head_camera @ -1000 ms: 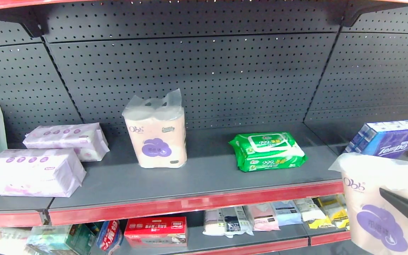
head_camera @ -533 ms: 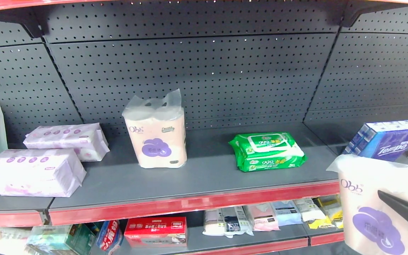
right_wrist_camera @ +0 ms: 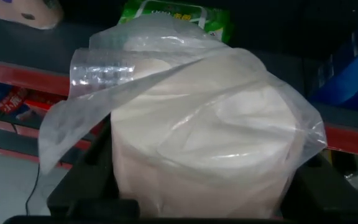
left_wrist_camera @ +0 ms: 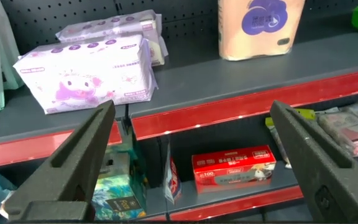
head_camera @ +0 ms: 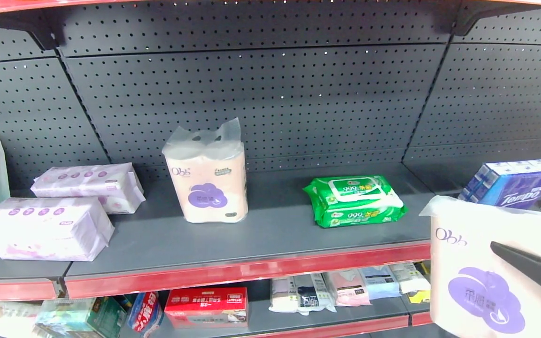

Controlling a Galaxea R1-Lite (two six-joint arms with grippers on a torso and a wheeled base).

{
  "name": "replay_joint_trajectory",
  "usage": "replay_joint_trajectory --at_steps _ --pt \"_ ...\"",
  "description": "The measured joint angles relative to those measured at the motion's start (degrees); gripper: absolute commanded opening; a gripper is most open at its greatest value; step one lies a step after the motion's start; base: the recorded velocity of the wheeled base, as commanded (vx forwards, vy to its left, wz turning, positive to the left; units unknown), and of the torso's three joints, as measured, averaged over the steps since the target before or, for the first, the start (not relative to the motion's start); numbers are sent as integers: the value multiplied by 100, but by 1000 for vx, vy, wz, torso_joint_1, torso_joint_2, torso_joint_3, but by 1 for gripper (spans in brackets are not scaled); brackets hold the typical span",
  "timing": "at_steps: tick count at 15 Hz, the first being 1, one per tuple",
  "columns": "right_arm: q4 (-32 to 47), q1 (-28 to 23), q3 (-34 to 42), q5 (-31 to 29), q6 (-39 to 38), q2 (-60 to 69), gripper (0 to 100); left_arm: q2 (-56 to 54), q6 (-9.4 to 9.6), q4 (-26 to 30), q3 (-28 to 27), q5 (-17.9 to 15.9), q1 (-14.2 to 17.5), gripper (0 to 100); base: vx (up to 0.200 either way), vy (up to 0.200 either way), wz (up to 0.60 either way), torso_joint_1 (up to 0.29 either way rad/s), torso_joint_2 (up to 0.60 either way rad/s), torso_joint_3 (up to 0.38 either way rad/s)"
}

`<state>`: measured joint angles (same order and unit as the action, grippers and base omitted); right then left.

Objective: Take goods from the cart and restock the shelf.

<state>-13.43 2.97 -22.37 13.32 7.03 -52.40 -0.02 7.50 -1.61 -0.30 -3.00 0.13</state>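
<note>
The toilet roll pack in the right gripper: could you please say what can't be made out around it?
Head view: the toilet roll pack has its bottom and right side cut off by the edge.
Head view: the yellow packet on the lower shelf is mostly hidden behind the pack.
Right wrist view: the right gripper has its fingers largely covered by the pack.

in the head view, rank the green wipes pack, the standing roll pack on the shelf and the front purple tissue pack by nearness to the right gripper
1. green wipes pack, right of the shelf middle, nearest the right gripper and its held roll pack
2. standing roll pack, shelf middle
3. front purple tissue pack, far left
</note>
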Motion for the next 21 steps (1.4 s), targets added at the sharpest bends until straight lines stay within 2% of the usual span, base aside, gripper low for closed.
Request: replay_joint_trajectory --at_steps 4,7,10,11,14,17,18,21 --pt "-5 11 13 20 -17 -28 0 121 0 44 -126 -79 0 100 0 0 0 0 0 0" --pt "0 2 0 -2 10 -74 0 873 -189 66 -768 -63 -4 100 0 0 0 0 0 0" --pt "2 -11 -69 -230 27 -146 0 2060 -340 -24 -1375 254 28 100 0 0 0 0 0 0" --pt "0 -11 -106 -290 27 -168 0 2430 -430 -161 -1457 224 30 100 0 0 0 0 0 0" --pt "-2 -91 -265 -332 27 -269 0 3299 -514 -424 -1415 -332 20 100 0 0 0 0 0 0" --pt "-5 -346 -568 -339 35 -502 0 4512 -455 -1563 -1413 -1046 102 100 0 0 0 0 0 0" --pt "2 -396 -627 -334 35 -562 0 5019 -325 -2124 -1415 -1307 210 100 0 0 0 0 0 0" --pt "9 -514 -627 -334 71 -669 0 6726 429 -3952 -1498 -2522 813 100 0 0 0 0 0 0"
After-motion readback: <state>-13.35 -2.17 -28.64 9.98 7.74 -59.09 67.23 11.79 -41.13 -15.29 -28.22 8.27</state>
